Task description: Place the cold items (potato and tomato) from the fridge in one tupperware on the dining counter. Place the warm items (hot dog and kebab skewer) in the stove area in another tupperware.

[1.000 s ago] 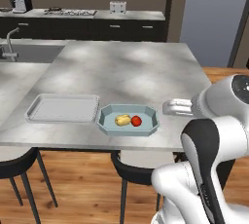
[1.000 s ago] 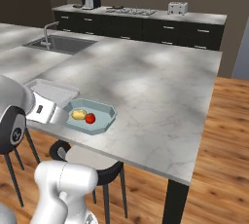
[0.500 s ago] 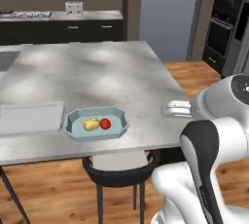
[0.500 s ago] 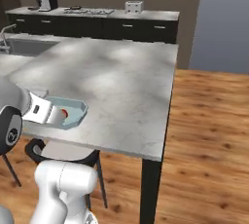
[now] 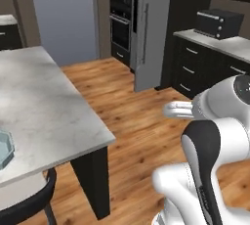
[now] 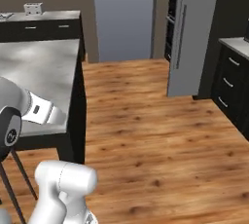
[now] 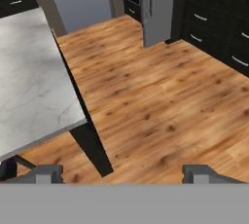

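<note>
Risk: clipping the dining counter corner or the stainless fridge with the tucked arm while driving between them. Tupperware at far left on the counter, well apart from the gripper. Gripper empty, fingers spread wide over wood floor.

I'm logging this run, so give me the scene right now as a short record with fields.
setting: kitchen with wood floor
counter: grey marble top, at left
tupperware: its edge at the left border of the left base view; contents out of sight
fridge: grey door, open
toaster oven: on the far dark cabinets
stool: pale seat at the counter
pincer: open, empty, over the floor
</note>
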You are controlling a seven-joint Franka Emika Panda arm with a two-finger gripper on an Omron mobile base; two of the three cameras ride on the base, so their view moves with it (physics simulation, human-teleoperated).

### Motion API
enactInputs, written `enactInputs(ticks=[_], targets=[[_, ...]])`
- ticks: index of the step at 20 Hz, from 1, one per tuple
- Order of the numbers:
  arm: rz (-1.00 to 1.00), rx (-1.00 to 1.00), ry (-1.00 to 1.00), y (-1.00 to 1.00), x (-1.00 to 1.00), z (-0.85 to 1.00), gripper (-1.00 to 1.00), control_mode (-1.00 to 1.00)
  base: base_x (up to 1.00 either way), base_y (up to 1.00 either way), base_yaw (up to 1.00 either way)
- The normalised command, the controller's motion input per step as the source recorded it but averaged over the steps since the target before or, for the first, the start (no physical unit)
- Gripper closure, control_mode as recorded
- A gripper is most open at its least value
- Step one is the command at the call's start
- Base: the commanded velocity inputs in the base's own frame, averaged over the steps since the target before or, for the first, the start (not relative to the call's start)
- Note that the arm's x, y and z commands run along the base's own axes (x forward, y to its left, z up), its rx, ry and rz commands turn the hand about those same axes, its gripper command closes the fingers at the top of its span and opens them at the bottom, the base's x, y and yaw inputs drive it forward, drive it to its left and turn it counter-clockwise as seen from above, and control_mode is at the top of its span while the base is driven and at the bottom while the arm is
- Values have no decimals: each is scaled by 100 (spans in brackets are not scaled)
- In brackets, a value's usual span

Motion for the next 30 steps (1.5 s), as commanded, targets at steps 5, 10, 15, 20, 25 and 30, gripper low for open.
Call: enactInputs(ticks=[5,10,15,20,25,30], targets=[[0,0,0,0,0,0,-100,100,33,-91,-6],[0,0,0,0,0,0,-100,100,76,-76,18],[0,0,0,0,0,0,-100,100,96,-49,26],[0,0,0,0,0,0,-100,100,100,-11,4],[0,0,0,0,0,0,-100,100,100,-1,0],[0,0,0,0,0,0,-100,100,100,0,0]])
